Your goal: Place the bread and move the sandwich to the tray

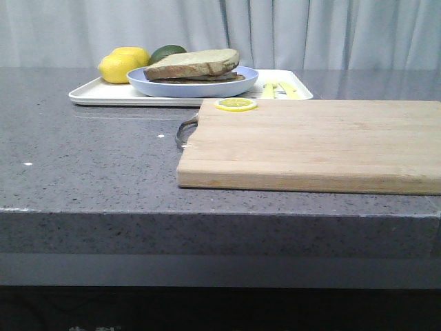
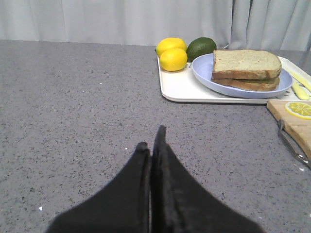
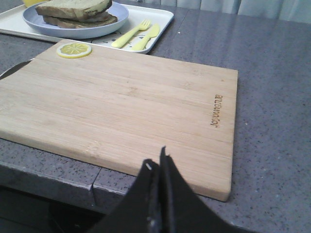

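The thick bread slice (image 1: 193,62) lies on top of a thinner brown slice as a sandwich (image 2: 247,70) on the round light-blue plate (image 1: 155,86). The plate stands on the white tray (image 1: 89,93) at the back of the table. The egg is hidden. The sandwich also shows in the right wrist view (image 3: 74,10). My left gripper (image 2: 151,138) is shut and empty, high over the bare grey counter, well short of the tray (image 2: 180,87). My right gripper (image 3: 156,158) is shut and empty at the near edge of the wooden cutting board (image 3: 146,107). Neither gripper shows in the front view.
Two lemons (image 1: 124,64) and an avocado (image 1: 167,51) lie on the tray's left end. A yellow fork and knife (image 3: 136,35) lie on its right end. A lemon slice (image 1: 236,104) sits on the cutting board's (image 1: 310,145) far left corner; a metal handle (image 1: 185,129) sticks out left.
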Robot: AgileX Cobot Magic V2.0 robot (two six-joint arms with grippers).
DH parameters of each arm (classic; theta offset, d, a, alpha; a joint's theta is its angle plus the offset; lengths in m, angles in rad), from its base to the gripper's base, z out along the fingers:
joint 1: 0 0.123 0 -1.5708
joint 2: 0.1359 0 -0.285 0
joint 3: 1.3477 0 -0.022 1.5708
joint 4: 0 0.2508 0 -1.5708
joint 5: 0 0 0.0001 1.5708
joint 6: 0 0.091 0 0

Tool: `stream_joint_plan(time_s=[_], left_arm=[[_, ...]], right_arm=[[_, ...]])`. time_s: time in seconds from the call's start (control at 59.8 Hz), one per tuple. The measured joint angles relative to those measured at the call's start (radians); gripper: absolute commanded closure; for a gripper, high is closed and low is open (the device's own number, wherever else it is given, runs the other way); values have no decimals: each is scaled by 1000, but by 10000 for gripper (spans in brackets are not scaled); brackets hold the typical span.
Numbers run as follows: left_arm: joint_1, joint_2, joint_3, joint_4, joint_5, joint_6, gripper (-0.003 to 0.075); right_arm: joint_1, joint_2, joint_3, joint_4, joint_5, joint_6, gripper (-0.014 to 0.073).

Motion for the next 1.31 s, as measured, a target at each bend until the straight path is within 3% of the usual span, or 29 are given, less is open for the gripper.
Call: stream_joint_plan(time_s=[0.301,0.469,0.669,1.038,1.305], left_arm=[[0,0,2,-19,-15,0,739],[0,-25,29,-10,-93,-20,739],[0,-169,174,129,-213,-190,739],[0,-225,434,147,-311,-211,739],[0,-225,444,140,-350,-213,739]], right_arm=[[0,0,0,0,0,0,671],[0,0,0,0,0,0,671],[0,0,0,0,0,0,671],[0,0,0,-2,0,0,671],[0,0,0,-2,0,0,671]])
